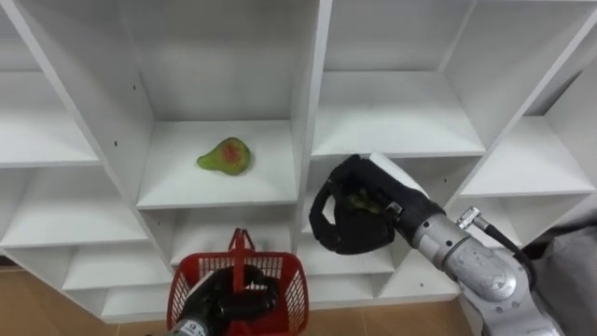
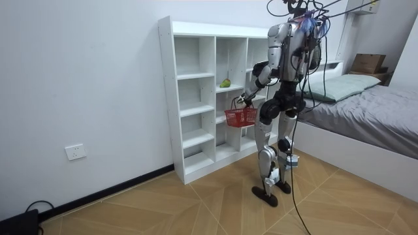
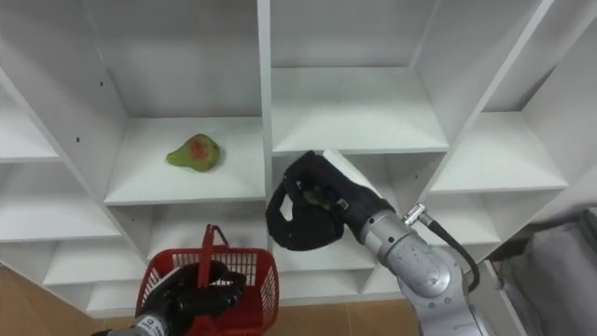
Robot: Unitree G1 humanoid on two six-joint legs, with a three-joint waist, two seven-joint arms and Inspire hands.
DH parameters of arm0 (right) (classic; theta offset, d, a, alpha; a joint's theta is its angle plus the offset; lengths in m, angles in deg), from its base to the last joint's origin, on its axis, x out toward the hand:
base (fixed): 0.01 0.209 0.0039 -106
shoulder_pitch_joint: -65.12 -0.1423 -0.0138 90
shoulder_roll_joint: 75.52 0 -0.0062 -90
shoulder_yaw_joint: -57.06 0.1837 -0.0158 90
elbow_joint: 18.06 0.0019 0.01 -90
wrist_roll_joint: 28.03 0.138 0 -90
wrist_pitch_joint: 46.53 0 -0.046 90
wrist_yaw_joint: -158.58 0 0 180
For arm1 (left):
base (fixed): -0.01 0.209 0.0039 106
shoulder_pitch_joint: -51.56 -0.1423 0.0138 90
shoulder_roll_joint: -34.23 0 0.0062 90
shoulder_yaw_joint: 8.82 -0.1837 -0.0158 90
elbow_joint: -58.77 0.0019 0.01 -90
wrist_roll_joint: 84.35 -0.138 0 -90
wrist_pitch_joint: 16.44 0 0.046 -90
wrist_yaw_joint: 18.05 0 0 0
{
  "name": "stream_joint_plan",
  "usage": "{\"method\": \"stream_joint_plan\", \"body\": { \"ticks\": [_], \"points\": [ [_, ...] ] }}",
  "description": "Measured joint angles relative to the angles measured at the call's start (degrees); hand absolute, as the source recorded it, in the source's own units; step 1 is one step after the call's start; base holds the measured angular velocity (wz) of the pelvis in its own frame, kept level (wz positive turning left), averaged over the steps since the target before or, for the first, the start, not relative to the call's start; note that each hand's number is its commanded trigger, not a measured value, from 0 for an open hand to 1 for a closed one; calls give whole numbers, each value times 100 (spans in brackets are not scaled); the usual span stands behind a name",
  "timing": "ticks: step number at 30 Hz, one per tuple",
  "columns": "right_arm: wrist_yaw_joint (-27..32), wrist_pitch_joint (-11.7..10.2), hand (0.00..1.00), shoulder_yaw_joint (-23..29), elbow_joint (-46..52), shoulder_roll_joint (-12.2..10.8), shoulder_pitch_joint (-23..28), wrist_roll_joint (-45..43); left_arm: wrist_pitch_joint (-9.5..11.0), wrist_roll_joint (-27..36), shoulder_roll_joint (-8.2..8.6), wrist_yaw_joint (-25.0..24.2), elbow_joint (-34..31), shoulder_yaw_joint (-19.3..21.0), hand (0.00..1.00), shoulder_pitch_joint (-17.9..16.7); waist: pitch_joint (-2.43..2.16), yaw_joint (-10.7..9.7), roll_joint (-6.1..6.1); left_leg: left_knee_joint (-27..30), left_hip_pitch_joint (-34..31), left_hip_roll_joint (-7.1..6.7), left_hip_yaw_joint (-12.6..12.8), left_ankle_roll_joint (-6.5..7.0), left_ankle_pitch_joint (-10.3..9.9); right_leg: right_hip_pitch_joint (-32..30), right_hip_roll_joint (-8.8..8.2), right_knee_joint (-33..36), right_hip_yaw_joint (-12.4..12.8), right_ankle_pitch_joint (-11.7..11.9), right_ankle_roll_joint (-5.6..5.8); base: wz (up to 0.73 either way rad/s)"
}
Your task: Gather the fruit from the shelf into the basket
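As left robot hand [image 1: 229, 297] grips basket [image 1: 291, 280], pear [image 1: 225, 156] shelved (room view: bed [image 2: 372, 114])

White wall [image 2: 85, 78], wooden parquet floor [image 2: 196, 205], grey bed [image 2: 375, 124] alongside.

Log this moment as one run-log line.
stance: at white closet | left robot hand: shut on handle of red basket | right robot hand: shut on fruit | pear: on shelf, untouched

Grey bed [image 2: 372, 124] with pillow [image 2: 339, 85], cardboard box [image 2: 369, 62], wall socket [image 2: 76, 152], wooden floor [image 2: 163, 202]
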Motion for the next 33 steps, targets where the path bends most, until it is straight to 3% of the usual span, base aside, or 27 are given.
{"method": "stream_joint_plan", "body": {
  "ticks": [3,8,13,17,26,33],
  "points": [
    [-36,35,100,-3,-6,2,7,17,0,-14,7,6,0,-22,100,-20,4,12,-5,-6,2,-1,-1,0,0,-2,2,-6,11,0,0,0],
    [-86,46,100,-28,-130,-3,89,43,-2,-9,7,41,0,-102,100,-32,49,164,-69,-9,20,-4,-5,0,0,2,8,-15,48,0,0,-4],
    [-89,161,100,-155,-491,-44,219,127,-12,-6,15,53,-1,-186,100,-40,46,281,-73,-9,25,-9,-3,0,0,17,1,-6,53,0,1,0],
    [-95,289,100,-188,-777,-138,236,253,-64,-14,13,42,-60,-188,100,-38,53,258,-24,-8,14,-8,1,0,0,19,0,-8,44,0,1,0],
    [-12,288,100,-263,-1659,-405,236,719,-88,-20,15,34,-87,-256,100,-52,23,270,136,-6,-29,-7,-5,0,0,10,-8,-23,-26,-1,2,3],
    [52,277,100,-355,-1880,-472,236,820,-88,-24,16,32,-86,-289,100,-65,22,266,143,-6,-27,-7,-11,0,0,17,-11,-17,-43,0,2,0]
  ]
}}
